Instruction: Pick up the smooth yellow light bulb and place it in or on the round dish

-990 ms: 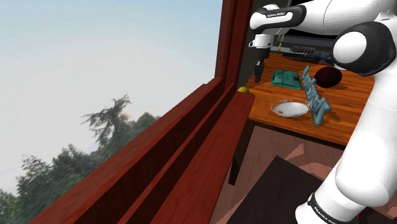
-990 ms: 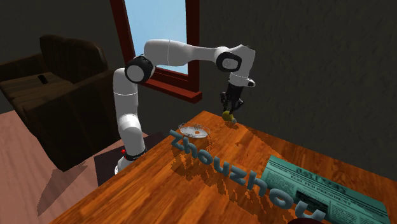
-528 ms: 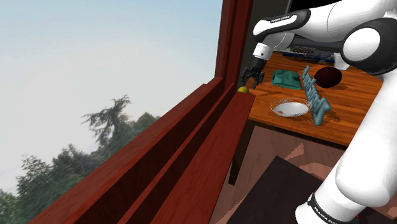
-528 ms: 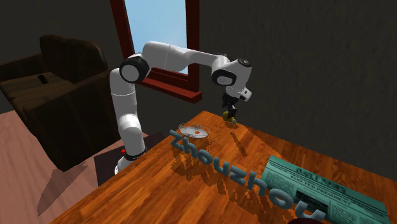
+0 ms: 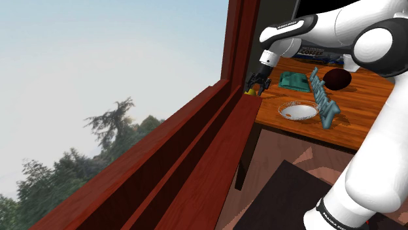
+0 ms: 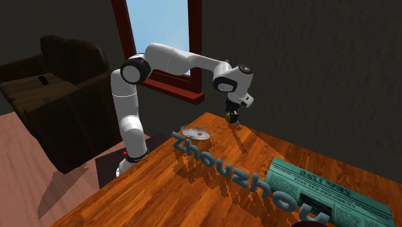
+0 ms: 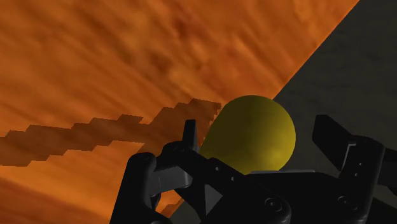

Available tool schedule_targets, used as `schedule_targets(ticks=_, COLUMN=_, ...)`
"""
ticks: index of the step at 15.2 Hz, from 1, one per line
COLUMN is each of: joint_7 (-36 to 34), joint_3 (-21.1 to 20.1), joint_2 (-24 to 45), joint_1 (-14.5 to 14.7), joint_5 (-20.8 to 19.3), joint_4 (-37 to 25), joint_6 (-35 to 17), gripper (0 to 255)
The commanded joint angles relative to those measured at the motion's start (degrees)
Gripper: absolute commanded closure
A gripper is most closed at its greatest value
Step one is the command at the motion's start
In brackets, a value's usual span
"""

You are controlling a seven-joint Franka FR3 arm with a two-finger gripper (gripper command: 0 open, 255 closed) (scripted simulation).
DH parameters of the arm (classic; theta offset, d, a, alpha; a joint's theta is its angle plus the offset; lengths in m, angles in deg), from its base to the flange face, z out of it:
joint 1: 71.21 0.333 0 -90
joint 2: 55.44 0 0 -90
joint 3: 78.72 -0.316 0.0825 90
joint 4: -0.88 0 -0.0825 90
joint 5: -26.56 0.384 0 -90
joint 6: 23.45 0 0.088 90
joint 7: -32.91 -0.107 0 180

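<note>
The smooth yellow light bulb (image 7: pixel 254 137) lies on the wooden table (image 5: pixel 356 111) at the corner nearest the window. My gripper (image 7: pixel 259 130) is open and tilted down over it, one finger (image 7: pixel 189 137) on each side; I cannot tell whether either touches it. In the shoulder view the gripper (image 5: pixel 255 83) hangs just over the bulb (image 5: pixel 248 92). In the second exterior view the gripper (image 6: pixel 232 117) covers most of the bulb. The round dish (image 5: pixel 299 111) (image 6: pixel 194 133), shallow and white inside, stands apart nearer the table's front edge.
A row of teal block letters (image 5: pixel 323 98) (image 6: pixel 219 161) stands beside the dish. A teal folded item (image 5: pixel 294 80) and a dark round object (image 5: pixel 337 78) lie behind it. The folded item is a newspaper. The red-brown window frame (image 5: pixel 216 131) borders the bulb's corner.
The gripper has turned, tilted and come down from above the table to straddle the bulb at the corner. The bulb and dish have not moved.
</note>
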Motion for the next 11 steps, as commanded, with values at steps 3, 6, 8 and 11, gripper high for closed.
schedule_targets(ticks=3, joint_7=-0.2, joint_3=-0.5, joint_2=0.8, joint_1=0.7, joint_5=0.1, joint_4=1.0, joint_6=-0.7, gripper=0)
schedule_targets(ticks=6, joint_7=-0.2, joint_3=-0.4, joint_2=0.8, joint_1=0.8, joint_5=0.1, joint_4=1.0, joint_6=-0.7, gripper=0)
schedule_targets(ticks=8, joint_7=-0.1, joint_3=-0.3, joint_2=0.8, joint_1=0.7, joint_5=0.0, joint_4=0.7, joint_6=-0.3, gripper=255)
schedule_targets(ticks=11, joint_7=-0.2, joint_3=-0.3, joint_2=0.7, joint_1=0.8, joint_5=0.0, joint_4=0.9, joint_6=-0.5, gripper=255)
